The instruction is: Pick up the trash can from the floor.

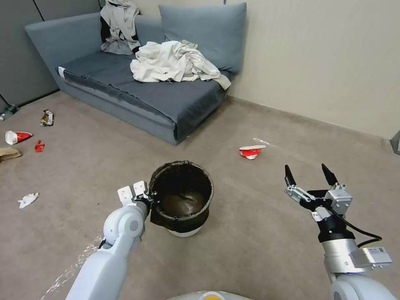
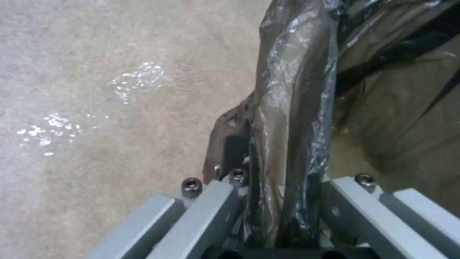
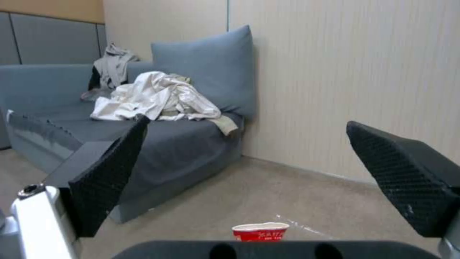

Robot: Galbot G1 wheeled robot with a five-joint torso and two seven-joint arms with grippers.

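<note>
1. In the head view, the trash can (image 1: pixel 182 199) is seen low in the middle of the frame, standing upright on the floor (image 1: pixel 258 233), its dark bag folded over the rim. The left gripper (image 1: pixel 151 196) is placed at the can's left rim, with the arm reaching up from the lower left. At the right of the frame, the right gripper (image 1: pixel 309 175) is held above the floor, well apart from the can, its jaws spread wide. A crushed cup (image 1: pixel 251 151) is seen on the carpet above and to the right of the can, and a grey sofa (image 1: pixel 137 83) with a heap of white cloth (image 1: pixel 175 62) lies in the upper left.

2. In the left wrist view, the bagged rim of the trash can (image 2: pixel 292 108) is shown running between the grey fingers (image 2: pixel 211 212) of the left gripper (image 2: pixel 280 201), the jaws clamped on it. Whitish marks are seen on the floor (image 2: pixel 96 126) at the left.

3. In the right wrist view, the black pads (image 3: pixel 110 180) of the right gripper (image 3: pixel 249 172) are shown far apart, nothing between them. The crushed cup (image 3: pixel 260 231) is seen at the bottom centre, the sofa (image 3: pixel 182 144) to the left.
</note>
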